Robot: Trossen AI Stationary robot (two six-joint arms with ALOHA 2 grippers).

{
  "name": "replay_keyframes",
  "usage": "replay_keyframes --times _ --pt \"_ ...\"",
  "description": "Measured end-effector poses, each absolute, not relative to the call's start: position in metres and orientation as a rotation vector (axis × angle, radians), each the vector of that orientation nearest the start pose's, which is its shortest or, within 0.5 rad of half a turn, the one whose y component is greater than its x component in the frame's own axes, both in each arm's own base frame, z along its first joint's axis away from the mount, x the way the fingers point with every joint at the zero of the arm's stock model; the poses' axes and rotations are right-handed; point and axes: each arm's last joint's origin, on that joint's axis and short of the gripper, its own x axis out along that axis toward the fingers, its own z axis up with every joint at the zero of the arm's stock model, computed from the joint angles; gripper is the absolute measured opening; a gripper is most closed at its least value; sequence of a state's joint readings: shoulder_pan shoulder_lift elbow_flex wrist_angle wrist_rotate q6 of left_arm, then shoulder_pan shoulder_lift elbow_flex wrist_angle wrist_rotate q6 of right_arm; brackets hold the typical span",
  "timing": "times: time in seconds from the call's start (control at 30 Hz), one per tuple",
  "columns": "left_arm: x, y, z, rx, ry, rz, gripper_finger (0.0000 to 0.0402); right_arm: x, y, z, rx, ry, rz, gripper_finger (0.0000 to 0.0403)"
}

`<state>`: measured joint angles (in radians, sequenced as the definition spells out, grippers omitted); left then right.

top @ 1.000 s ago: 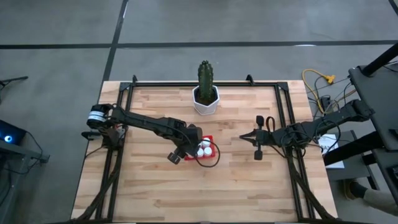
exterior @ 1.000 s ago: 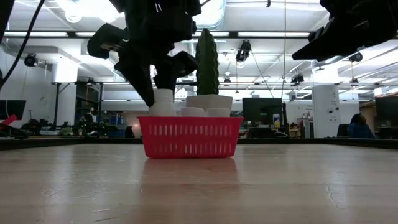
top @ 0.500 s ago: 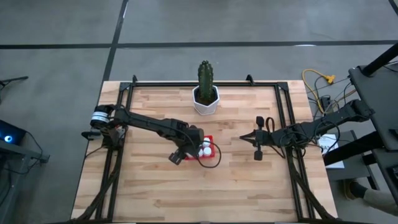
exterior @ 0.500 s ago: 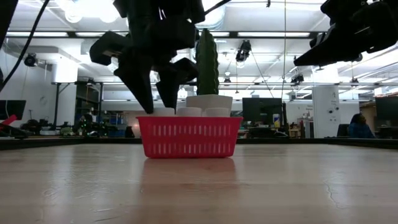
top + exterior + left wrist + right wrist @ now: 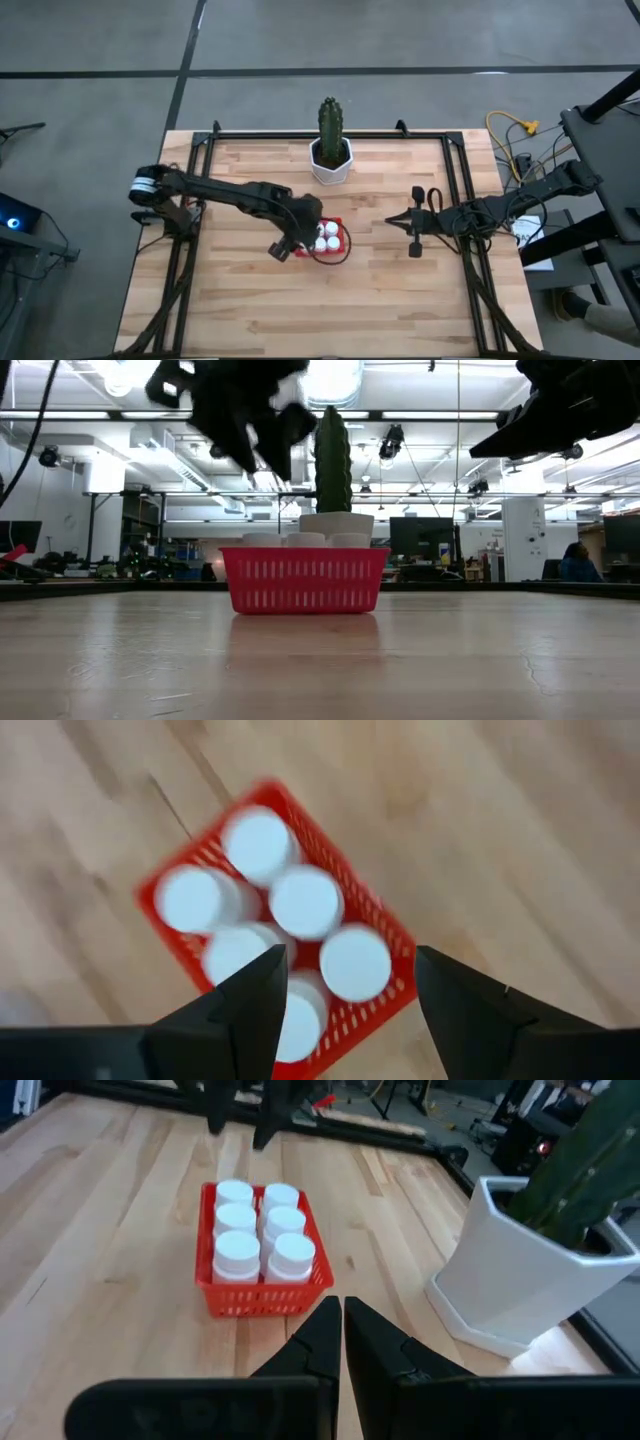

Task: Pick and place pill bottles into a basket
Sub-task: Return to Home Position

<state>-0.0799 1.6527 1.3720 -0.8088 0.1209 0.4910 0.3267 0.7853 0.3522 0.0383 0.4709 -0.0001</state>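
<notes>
Below L fingers (image 5: 240,1015): bottles (image 5: 305,902) in basket (image 5: 352,875)

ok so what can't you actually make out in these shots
High view: the left arm covers part of the basket, so the pill bottles cannot all be counted there.
Low view: the basket wall hides the bottles' bodies; the left gripper is blurred.
Left wrist view: blurred; one finger covers part of a bottle.
Right wrist view: the picture's edge cuts off the cactus top.
</notes>
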Motion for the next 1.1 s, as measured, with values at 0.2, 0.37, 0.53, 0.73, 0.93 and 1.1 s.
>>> replay_keyframes --times 0.2,0.37,0.53,0.73,0.93,1.1 --pt "0.305 -0.029 0.319 0.393 0.752 -0.404 0.0180 0.162 0.041 0.209 -0.189 0.334 -0.133 0.0008" --pt "0.268 -0.026 0.342 0.413 0.524 -0.356 0.0123 0.159 0.040 0.212 -0.200 0.294 -0.123 0.0008" --pt "0.234 -0.023 0.342 0.422 0.375 -0.321 0.0063 0.152 0.038 0.219 -0.181 0.239 -0.125 0.0008" --pt "0.198 -0.020 0.327 0.384 0.259 -0.274 0.0018 0.138 0.033 0.222 -0.174 0.172 -0.125 0.0008" --pt "0.169 -0.017 0.307 0.341 0.172 -0.224 0.0001 0.121 0.028 0.205 -0.157 0.119 -0.100 0.0008" --pt "0.149 -0.014 0.296 0.317 0.098 -0.194 0.0001 0.107 0.024 0.193 -0.149 0.047 -0.086 0.0008"
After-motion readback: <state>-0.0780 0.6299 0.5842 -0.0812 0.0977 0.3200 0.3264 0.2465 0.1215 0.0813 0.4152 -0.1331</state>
